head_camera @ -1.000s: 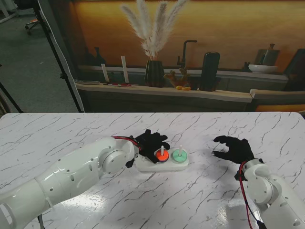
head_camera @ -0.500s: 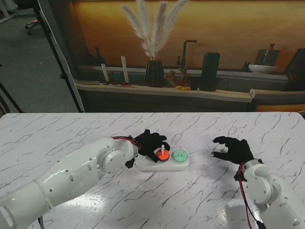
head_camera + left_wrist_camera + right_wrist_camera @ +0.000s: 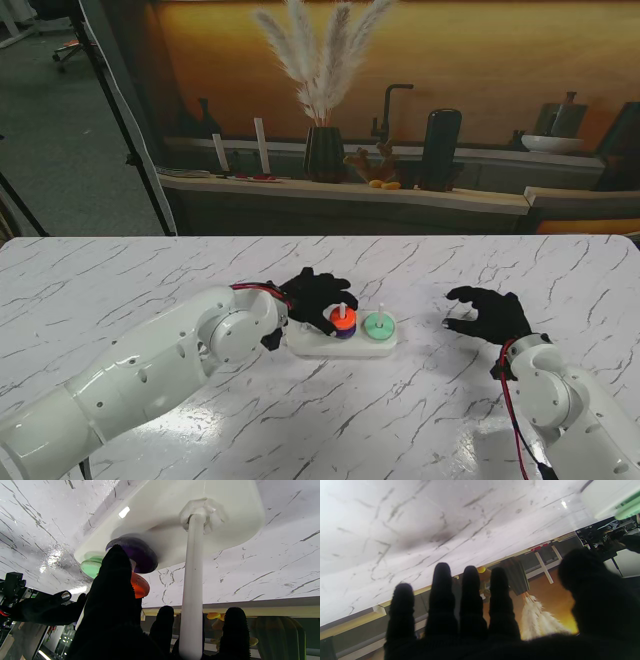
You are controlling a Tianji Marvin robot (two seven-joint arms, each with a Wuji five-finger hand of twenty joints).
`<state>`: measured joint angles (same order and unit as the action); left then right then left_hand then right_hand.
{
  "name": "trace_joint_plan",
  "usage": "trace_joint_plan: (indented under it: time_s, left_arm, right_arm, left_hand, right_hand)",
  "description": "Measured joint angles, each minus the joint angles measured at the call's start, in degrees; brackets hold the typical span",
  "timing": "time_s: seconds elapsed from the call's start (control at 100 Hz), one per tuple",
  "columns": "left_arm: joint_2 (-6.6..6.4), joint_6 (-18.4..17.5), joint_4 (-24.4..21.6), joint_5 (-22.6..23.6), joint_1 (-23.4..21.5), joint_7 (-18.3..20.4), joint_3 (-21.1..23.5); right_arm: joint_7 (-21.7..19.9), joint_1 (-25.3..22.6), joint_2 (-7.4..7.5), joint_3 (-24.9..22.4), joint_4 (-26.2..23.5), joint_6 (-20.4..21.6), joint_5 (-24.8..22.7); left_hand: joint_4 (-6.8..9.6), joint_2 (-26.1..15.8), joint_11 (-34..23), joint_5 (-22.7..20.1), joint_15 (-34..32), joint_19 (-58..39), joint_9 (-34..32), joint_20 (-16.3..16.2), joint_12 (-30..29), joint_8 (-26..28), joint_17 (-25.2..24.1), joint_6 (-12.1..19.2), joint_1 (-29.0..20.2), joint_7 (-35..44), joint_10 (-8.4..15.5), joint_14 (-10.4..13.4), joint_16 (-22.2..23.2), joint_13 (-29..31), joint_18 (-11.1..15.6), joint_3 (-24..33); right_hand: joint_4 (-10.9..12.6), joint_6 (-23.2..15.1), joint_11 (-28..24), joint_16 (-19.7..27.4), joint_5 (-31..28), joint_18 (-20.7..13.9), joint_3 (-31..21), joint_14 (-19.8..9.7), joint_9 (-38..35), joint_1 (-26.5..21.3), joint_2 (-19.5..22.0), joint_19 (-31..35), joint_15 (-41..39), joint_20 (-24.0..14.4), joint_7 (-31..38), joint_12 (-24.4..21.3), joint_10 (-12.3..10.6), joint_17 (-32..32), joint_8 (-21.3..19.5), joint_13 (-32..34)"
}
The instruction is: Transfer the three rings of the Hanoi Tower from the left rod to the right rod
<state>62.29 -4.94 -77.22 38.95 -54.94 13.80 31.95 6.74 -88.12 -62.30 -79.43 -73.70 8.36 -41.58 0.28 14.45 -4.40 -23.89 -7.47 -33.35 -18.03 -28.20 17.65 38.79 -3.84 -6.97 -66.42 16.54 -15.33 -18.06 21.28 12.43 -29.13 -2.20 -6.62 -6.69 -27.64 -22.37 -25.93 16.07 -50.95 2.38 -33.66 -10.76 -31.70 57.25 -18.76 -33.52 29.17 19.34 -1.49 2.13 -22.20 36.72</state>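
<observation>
Stand view: the left hand (image 3: 318,296) reaches over the white base (image 3: 345,342), its fingers gripping the orange ring (image 3: 342,320), which now sits raised on the middle rod (image 3: 343,310) with the purple ring (image 3: 343,332) showing beneath it. A second ago the orange ring lay flat, hiding the purple one; the lift has begun. The green ring (image 3: 377,325) rests at the foot of the right rod (image 3: 380,308). The right hand (image 3: 490,312) hovers well to the right of the base, fingers partly open and holding nothing.

Left wrist view: the orange ring (image 3: 139,585) stands clear of the purple ring (image 3: 136,553), which stays against the base (image 3: 225,530); a black finger (image 3: 113,580) presses the orange ring's edge. The left rod (image 3: 192,585) is bare. The green ring (image 3: 91,566) lies beyond.

Right wrist view: the right hand (image 3: 480,625) is partly open over bare marble table (image 3: 420,525).

Judgement: one ring is home; the orange ring probably returns to the left rod, freeing the purple.
</observation>
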Motion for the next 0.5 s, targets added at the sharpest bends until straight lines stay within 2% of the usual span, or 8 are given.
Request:
trace_joint_plan:
  time_s: [0.5]
  left_arm:
    - [-0.82, 0.5, -4.8, -0.5, -3.0, 2.4, 5.7]
  right_arm:
    - [0.1, 0.3, 0.00, 0.4, 0.3, 0.1, 0.1]
  left_hand:
    - [0.00, 0.0, -0.7, 0.0, -0.3, 0.0, -0.6, 0.1, 0.0, 0.0, 0.6, 0.0, 0.0, 0.0, 0.1, 0.0, 0.0, 0.6, -0.4, 0.0]
  right_hand:
    - [0.0, 0.0, 0.0, 0.0, 0.0, 0.0, 0.0, 0.0, 0.0, 0.0, 0.0, 0.0, 0.0, 0.0, 0.0, 0.0, 0.0, 0.0, 0.0, 0.0]
